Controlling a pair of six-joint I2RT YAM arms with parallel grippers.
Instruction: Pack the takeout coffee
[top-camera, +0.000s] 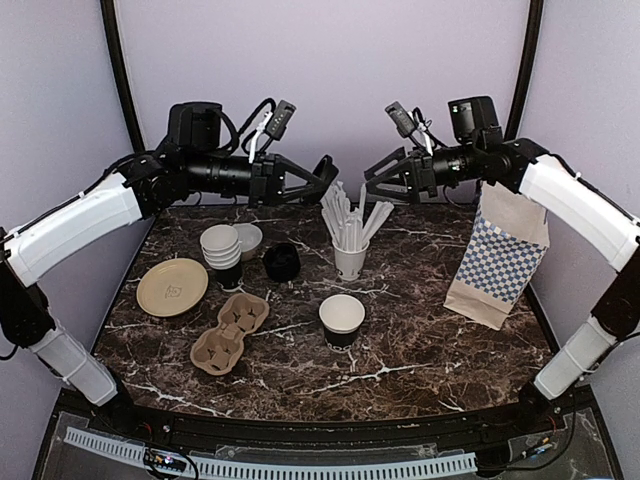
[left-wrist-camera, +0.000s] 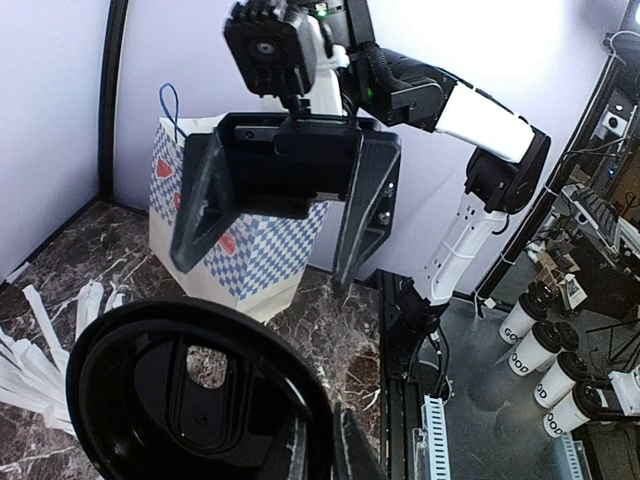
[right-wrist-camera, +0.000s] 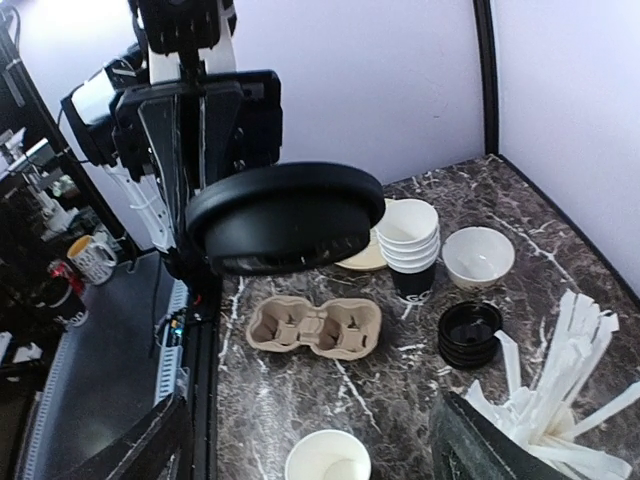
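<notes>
- my left end effector (top-camera: 322, 178) is clamped on a black lid (right-wrist-camera: 285, 215), held in the air at the back. my right end effector (top-camera: 372, 180) faces it, jaws wide and empty.
- the coffee cup (top-camera: 342, 320) stands lidless at the middle front of the surface (top-camera: 420, 350), near the cardboard carrier (top-camera: 230, 332).
- i judge it early: the cup needs capping, then packing into the checked paper bag (top-camera: 500, 255) at the right.
- white cups (left-wrist-camera: 520, 325) beyond the surface seem to read "good"; no words show on the bag.
</notes>
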